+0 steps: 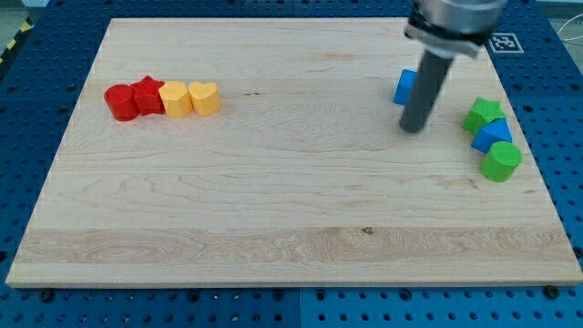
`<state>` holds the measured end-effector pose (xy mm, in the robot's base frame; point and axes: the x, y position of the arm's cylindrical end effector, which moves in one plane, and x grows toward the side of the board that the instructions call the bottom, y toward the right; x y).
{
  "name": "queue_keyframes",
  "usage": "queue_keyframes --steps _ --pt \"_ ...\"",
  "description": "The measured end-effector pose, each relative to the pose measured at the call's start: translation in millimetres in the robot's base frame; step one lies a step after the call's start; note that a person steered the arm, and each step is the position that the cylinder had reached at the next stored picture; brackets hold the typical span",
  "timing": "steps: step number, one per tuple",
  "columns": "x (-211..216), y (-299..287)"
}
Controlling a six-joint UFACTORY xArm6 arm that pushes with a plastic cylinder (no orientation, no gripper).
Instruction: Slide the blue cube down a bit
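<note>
The blue cube (pixel 404 87) sits on the wooden board (pixel 273 182) near the view's upper right, partly hidden behind my dark rod. My tip (pixel 414 128) rests on the board just below and slightly right of the cube, close to it; contact cannot be told.
At the view's right edge stand a green star-like block (pixel 484 114), a blue block (pixel 493 135) and a green cylinder (pixel 501 161). At the upper left a row: red cylinder (pixel 119 101), red star (pixel 146 94), yellow block (pixel 175 97), yellow heart (pixel 205 97).
</note>
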<state>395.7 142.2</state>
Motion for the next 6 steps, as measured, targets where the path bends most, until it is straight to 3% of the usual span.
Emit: queue_keyframes --steps 2,3,4,6 --pt "-46.3 -97.7" --pt "-90.5 -44.6" --pt "-86.8 12.4" --pt "-11.0 -10.9"
